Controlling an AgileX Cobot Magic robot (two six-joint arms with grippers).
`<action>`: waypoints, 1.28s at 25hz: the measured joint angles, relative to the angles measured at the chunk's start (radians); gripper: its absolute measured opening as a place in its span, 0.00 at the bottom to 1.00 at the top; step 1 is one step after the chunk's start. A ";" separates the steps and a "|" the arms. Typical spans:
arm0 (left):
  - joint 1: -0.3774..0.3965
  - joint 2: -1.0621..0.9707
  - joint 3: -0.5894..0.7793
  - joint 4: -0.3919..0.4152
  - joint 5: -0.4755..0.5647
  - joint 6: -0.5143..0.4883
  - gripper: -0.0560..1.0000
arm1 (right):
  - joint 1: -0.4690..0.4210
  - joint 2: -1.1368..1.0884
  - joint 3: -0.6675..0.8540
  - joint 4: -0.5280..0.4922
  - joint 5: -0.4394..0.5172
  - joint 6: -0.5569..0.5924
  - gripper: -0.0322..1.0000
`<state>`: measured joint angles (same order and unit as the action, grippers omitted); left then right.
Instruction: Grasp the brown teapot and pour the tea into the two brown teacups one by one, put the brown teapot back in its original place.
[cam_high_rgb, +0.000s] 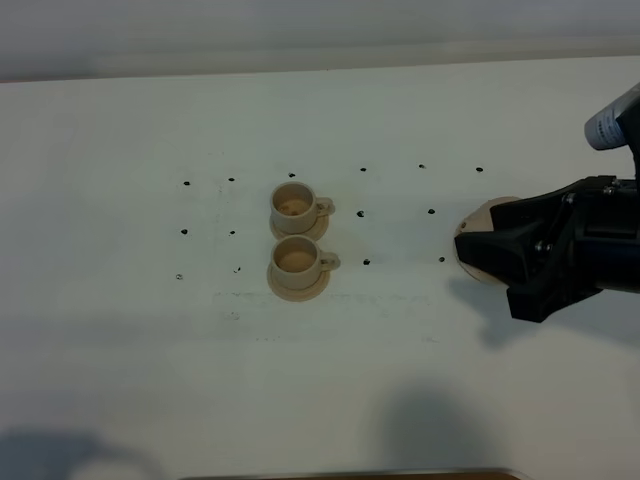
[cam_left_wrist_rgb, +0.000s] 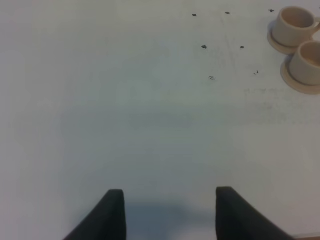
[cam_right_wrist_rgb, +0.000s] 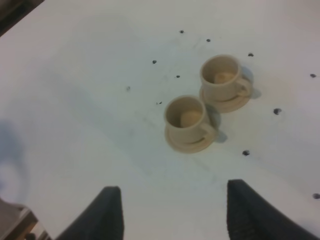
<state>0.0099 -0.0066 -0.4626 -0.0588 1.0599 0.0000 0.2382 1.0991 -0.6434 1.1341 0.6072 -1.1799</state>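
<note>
Right claw (cam_right_wrist_rgb: 173, 186): one. Two dark fingers spread wide, with only bare table between their tips and nothing held.
Right arm (cam_high_rgb: 590, 240): one, black, coming in from the right edge of the high view, about midway down.
Tan round piece (cam_high_rgb: 482, 262): one, at the right of the high view, mostly hidden beneath the right claw. It cannot be told whether it is the brown teapot or its flat saucer.
Left claw (cam_left_wrist_rgb: 170, 192): one. Two dark fingers wide apart above bare table, nothing between them.
Teacups: two, matching beige-tan, standing upright a little left of centre in the high view and well apart from the right claw.
Upper teacup (cam_high_rgb: 293, 207): one. Its small handle points to the right of the frame and its inside is a darker tan. Whether it holds liquid cannot be told.
Lower teacup (cam_high_rgb: 295, 258): one, just below the upper teacup, with its handle also pointing right and the same darker tan inside.
Small saucers: two, one under each cup. The upper saucer (cam_high_rgb: 318, 229) and the lower saucer (cam_high_rgb: 300, 287) lie just beside each other.
Black dots (cam_high_rgb: 363, 169): fourteen counted in the high view, in three loose rows across the middle of the frame, on both sides of the cups.
Table (cam_high_rgb: 400, 380): one, white and matte, carrying everything listed.
</note>
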 joint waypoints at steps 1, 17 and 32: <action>0.000 0.000 0.000 0.000 0.000 0.000 0.50 | 0.000 0.000 0.000 0.002 -0.010 0.000 0.47; 0.000 0.000 0.000 -0.002 0.000 0.000 0.50 | 0.000 0.182 -0.084 -0.022 -0.176 0.076 0.46; 0.000 0.000 0.000 -0.002 0.000 0.000 0.50 | 0.010 0.443 -0.406 -0.849 -0.086 0.578 0.46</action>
<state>0.0099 -0.0066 -0.4622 -0.0610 1.0599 0.0000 0.2487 1.5425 -1.0497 0.2849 0.5211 -0.6023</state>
